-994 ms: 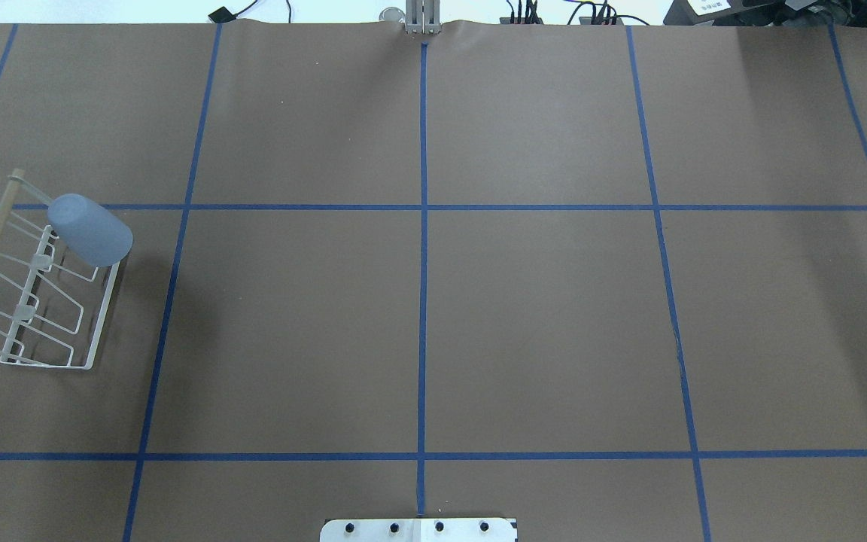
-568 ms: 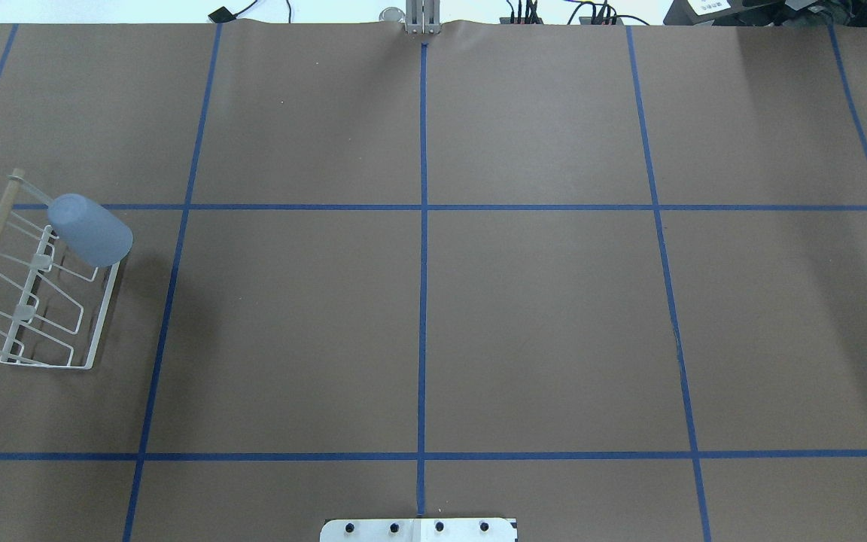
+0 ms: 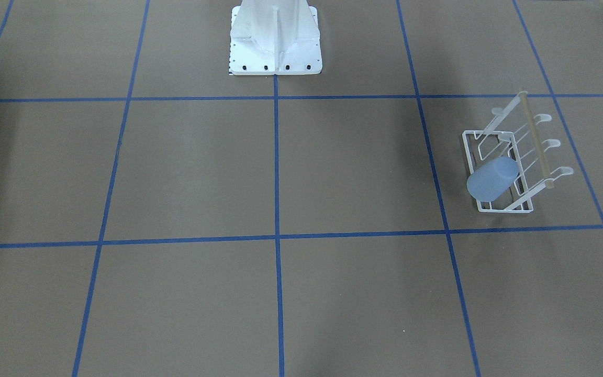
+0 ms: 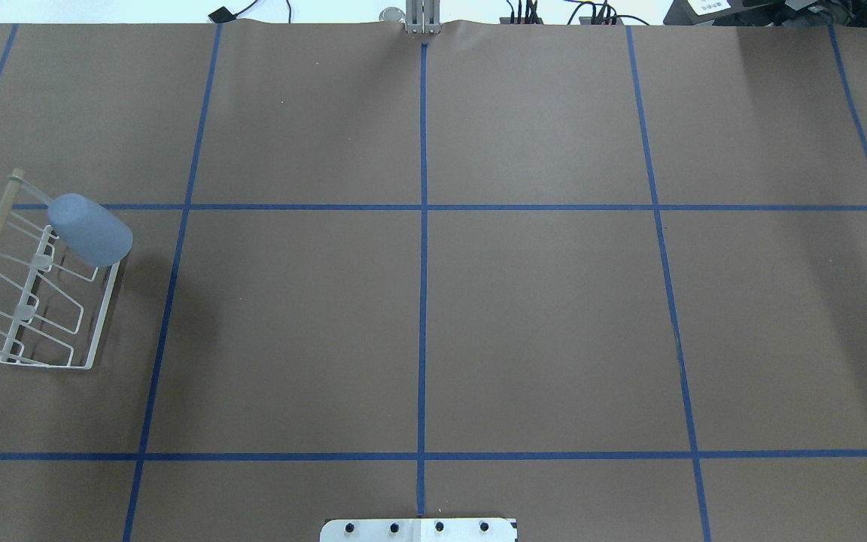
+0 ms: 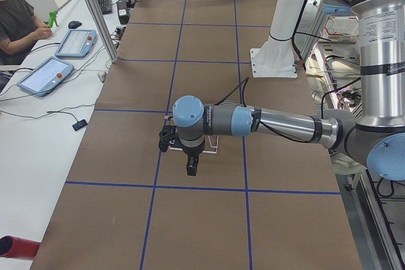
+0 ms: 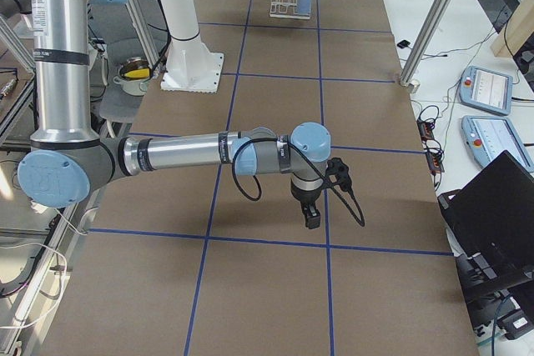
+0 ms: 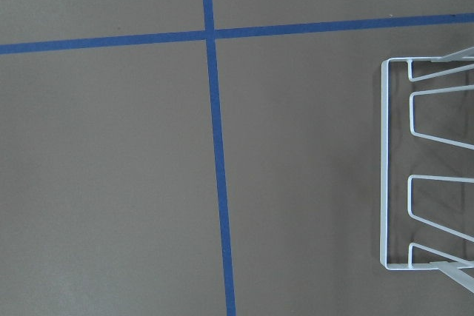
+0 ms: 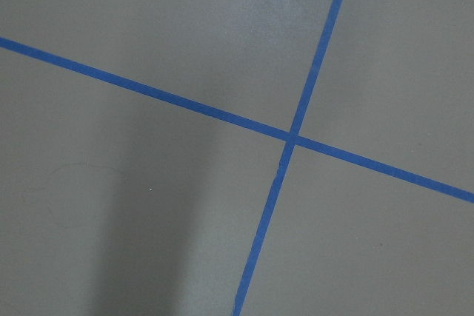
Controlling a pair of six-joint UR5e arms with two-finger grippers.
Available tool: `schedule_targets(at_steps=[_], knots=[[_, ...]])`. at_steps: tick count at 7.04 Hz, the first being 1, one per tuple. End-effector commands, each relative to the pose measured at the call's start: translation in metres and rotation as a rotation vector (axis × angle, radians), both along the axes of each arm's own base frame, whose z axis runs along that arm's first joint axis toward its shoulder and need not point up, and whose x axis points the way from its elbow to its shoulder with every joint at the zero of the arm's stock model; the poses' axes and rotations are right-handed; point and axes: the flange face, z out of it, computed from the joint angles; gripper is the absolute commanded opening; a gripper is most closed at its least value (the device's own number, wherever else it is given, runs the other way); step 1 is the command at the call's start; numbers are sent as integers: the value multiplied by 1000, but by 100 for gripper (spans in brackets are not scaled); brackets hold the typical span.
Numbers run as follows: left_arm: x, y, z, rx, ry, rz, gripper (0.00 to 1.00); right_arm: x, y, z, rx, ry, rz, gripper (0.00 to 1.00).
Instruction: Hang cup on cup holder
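Black, the left gripper hangs just beside the cup holder, released or clenched I cannot tell, likewise the distant right gripper, while the cup sits tilted over an end prong, seemingly light, stiff, slippery plastic best grasped mid-wall.

The left arm and right arm are shiny silver tubes with round light blue caps. A thin black cable loops beside the black right claw. The white stand has black screws.
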Motion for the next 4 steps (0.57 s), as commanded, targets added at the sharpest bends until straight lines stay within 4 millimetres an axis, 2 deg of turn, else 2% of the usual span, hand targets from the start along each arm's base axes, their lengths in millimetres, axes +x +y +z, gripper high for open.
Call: schedule_targets(at_steps=[1, 4], knots=[[0, -1, 2, 1, 4, 3, 99, 0, 0, 0, 1, 0, -1, 100], [1, -2, -1, 19, 9, 2, 99, 0, -2, -5, 13, -2, -2, 100]])
